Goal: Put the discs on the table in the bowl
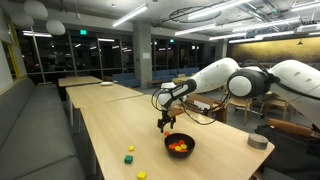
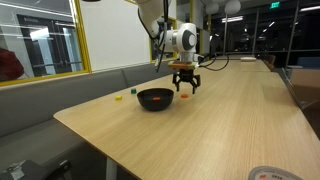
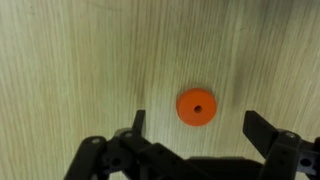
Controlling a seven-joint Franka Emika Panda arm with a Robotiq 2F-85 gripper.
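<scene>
Bare table (image 3: 60,60) surrounds the disc (image 3: 196,107) (bowl (image 2: 155,103) stands nearby).

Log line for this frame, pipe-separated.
stage: pre-grasp | gripper: open, centred over orange disc | orange disc: flat on table, not gripped | bowl: near gripper, orange pieces inside

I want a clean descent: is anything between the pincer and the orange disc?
No. In the wrist view only bare table shows between the open pincer and the orange disc.
</scene>
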